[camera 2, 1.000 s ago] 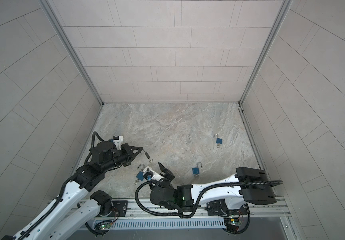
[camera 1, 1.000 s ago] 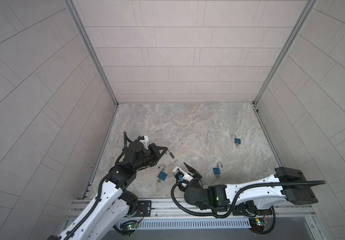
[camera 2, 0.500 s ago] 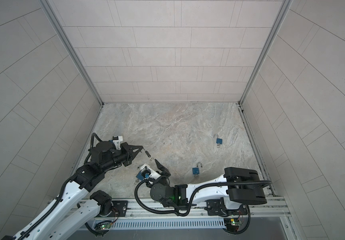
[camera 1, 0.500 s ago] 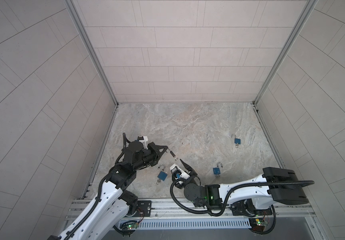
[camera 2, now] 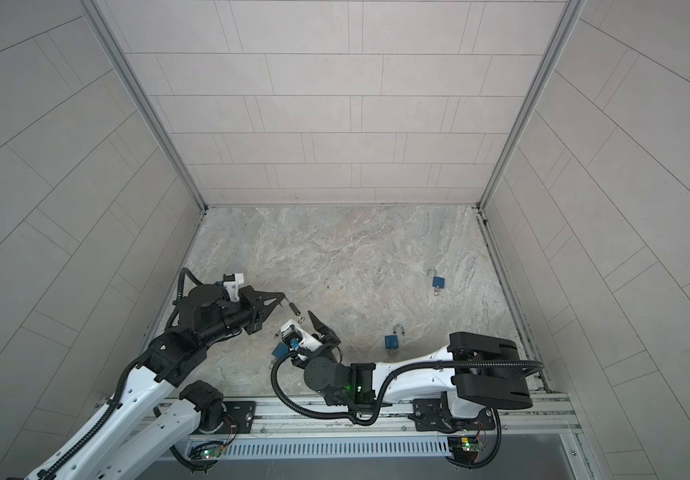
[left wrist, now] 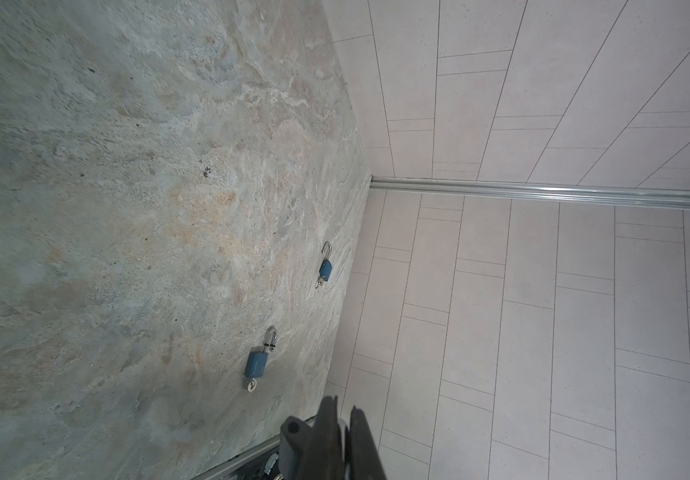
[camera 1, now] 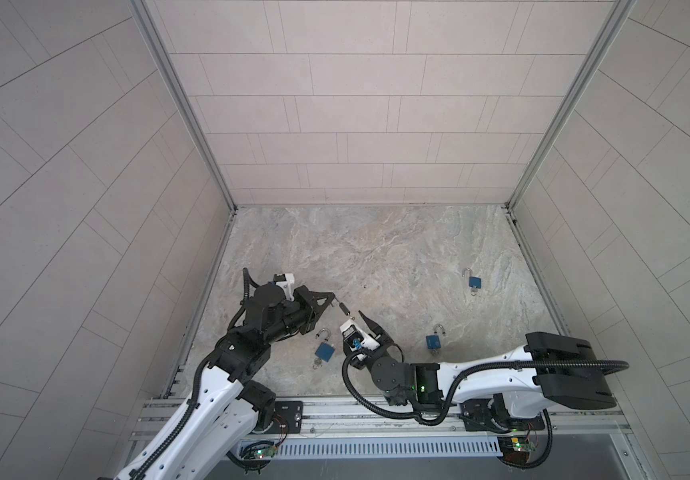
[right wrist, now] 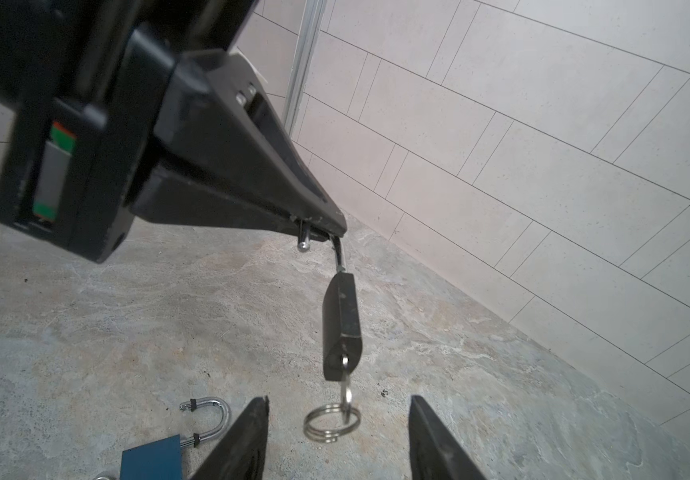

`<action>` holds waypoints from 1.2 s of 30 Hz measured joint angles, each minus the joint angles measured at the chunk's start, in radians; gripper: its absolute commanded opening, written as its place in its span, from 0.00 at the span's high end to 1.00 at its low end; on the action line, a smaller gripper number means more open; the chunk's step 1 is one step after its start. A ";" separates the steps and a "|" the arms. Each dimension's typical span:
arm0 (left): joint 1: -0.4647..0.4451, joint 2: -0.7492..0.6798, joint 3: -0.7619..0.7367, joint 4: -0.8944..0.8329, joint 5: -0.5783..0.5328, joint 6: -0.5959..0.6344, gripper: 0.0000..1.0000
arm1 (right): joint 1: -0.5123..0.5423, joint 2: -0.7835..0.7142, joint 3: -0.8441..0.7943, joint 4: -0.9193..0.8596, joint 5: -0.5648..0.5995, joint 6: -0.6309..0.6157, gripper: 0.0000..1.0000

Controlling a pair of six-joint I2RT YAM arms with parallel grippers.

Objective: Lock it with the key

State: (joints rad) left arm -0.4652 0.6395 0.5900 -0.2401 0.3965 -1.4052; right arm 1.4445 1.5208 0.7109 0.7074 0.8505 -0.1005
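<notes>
Clamping my left claw [right wrist: 322, 226] tight on the shackle of the dark padlock [right wrist: 341, 324], I hold it in the air above the worktop [camera 1: 376, 249], and its body dangles just below that claw's tips. One end of the shackle pokes out free beside the tips; the other leg runs down into the body. The key [right wrist: 345, 380] sits in the keyhole at the body's far end, and the key ring [right wrist: 331, 422] hangs from it, the part farthest from my left claw.

My right claw [right wrist: 339, 399] is released, its two fingers spread wide and aimed at the hanging padlock. From that wrist, the key ring shows between the two fingers and touches neither; I cannot tell whether it is level with the tips or just beyond them. In both top views the two claws point at each other, with the padlock [camera 1: 345, 308] between them.

Close beside my right claw, flat on the worktop, lies the near blue padlock [right wrist: 152, 457] with its shackle swung open. On the other side of my right claw lies a second blue padlock [camera 1: 433, 341]. The far blue padlock [camera 1: 475, 281] lies well apart from both claws.
</notes>
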 measured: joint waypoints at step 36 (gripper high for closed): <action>0.000 -0.016 -0.041 0.019 0.006 -0.039 1.00 | -0.060 -0.002 0.030 0.031 -0.088 -0.038 0.53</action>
State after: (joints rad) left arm -0.4652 0.6231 0.5491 -0.2211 0.4030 -1.4445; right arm 1.3846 1.5185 0.7406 0.7380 0.7624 -0.1387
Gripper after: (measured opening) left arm 0.058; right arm 0.478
